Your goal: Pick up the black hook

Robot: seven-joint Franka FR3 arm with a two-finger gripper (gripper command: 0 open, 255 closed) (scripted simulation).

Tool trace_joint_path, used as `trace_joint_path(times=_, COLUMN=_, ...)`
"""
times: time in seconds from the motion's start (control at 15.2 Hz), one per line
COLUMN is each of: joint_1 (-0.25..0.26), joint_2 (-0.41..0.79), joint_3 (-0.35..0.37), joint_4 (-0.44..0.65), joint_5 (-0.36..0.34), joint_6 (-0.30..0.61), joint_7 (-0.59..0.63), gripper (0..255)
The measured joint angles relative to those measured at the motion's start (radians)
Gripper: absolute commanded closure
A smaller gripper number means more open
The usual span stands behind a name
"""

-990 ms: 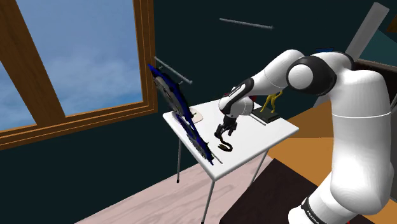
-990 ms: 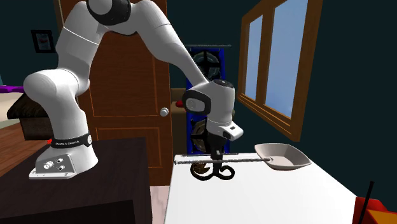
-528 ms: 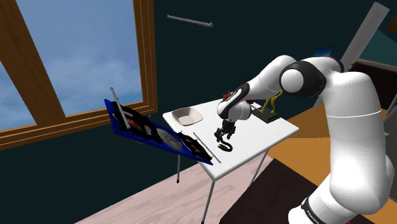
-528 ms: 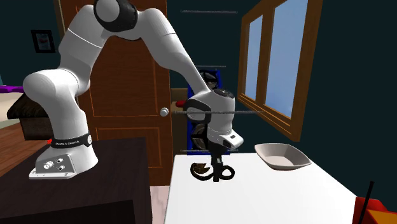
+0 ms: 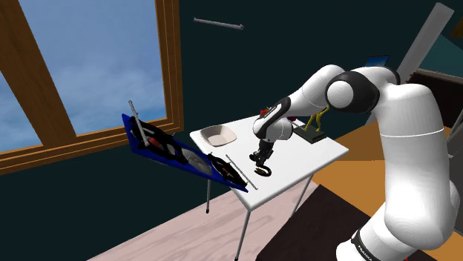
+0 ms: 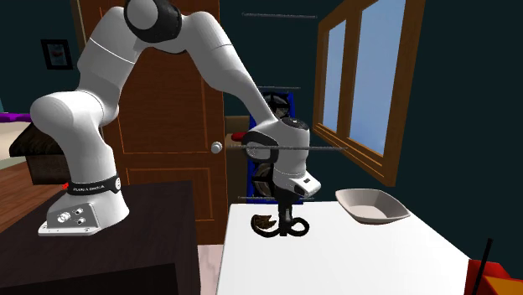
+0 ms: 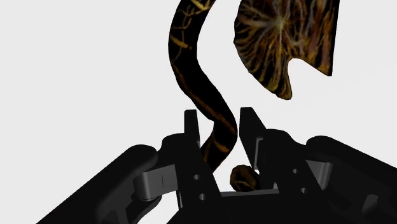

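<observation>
– At the gripper [image 7: 219, 118], report the finger state.
– Both fingers [image 7: 191, 127] are open around the curved shank of the black hook [image 7: 194, 76], one on each side. The hook's small rounded end sits low between the finger bases. The hook surface is black with thin golden veins.
– State the hook's position relative to the table.
– It lies on the white table [image 5: 312, 159], near the edge that faces the stand in the second exterior view. The gripper stands nearly upright over it.
– List the other items relative to the table.
– A white bowl [image 5: 217, 136] rests on the table at the window-side corner, well apart from the hook. A yellow figurine on a dark base [image 5: 316, 122] stands at the opposite corner. A tilted blue board carrying tools [image 5: 171, 150] hangs just beside the table edge nearest the hook. A wooden door [image 6: 168, 126] stands beyond the table.
</observation>
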Motion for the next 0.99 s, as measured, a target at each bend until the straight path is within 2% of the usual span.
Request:
trace_joint_path(times=0.26, joint_1=0.004, joint_2=-0.010, joint_3=-0.002, joint_4=-0.004, joint_5=-0.005, joint_6=-0.009, joint_7=0.005, gripper=255)
trace_joint_path(times=0.99, joint_1=0.029, joint_2=-0.137, joint_3=-0.039, joint_4=-0.035, joint_5=-0.058, joint_6=-0.101, joint_7=0.050, gripper=255)
